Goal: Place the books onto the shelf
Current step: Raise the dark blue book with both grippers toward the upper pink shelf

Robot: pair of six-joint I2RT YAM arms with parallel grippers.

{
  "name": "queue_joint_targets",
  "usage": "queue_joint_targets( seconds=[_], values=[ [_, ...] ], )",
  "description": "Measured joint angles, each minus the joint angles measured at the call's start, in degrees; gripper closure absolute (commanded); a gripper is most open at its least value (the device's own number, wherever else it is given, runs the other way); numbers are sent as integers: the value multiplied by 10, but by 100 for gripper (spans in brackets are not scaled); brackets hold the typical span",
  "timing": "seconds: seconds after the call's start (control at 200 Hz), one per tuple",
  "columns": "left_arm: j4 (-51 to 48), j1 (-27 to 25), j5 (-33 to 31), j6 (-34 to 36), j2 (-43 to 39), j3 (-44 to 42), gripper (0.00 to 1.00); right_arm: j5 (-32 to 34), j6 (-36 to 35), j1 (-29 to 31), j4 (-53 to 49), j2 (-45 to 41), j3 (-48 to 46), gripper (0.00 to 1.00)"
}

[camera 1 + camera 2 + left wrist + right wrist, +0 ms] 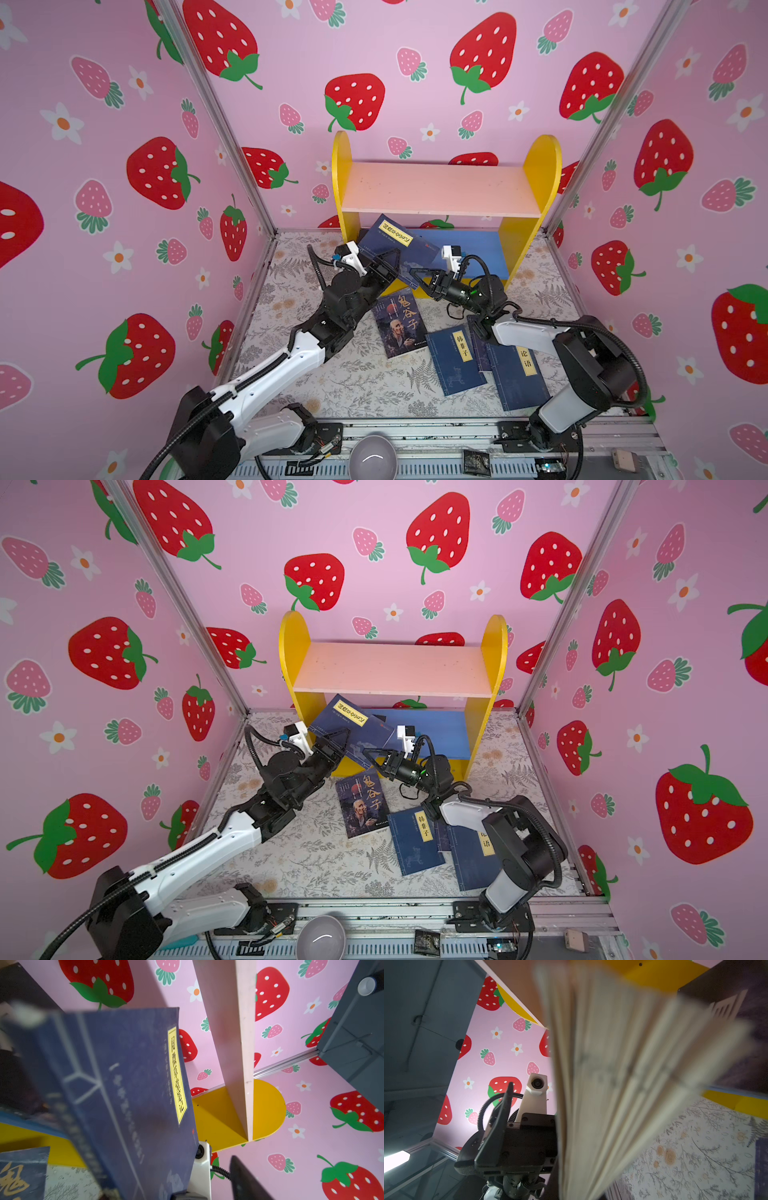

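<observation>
Navy book [398,233] aslant at shelf [541,174], left jaws apart, right jaws tight on it.

In both top views we look steeply down from above the near edge of the table [332,386] toward the shelf [440,187] at the back wall, seeing nearly the same wide scene. Our left wrist view sits right against a navy book [124,1084], facing up past the shelf boards, with the right arm's camera [200,1152] close by. Our right wrist view, pressed to the book's blurred pages, faces the left arm's camera [537,1084].
</observation>
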Motion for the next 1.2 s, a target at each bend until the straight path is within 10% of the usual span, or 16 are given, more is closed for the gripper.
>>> queue_joint_targets(
  seconds=[0.5,0.825,1.2],
  values=[
    [-406,27,-82,193,-356,109,6,-52,-280,0,-402,-181,155,99],
    [-444,28,-80,273,-267,127,3,-83,-379,-47,-661,-35,471,96],
    [-327,103,113,303,-93,232,7,-119,-382,-54,-716,0,491,96]
  ],
)
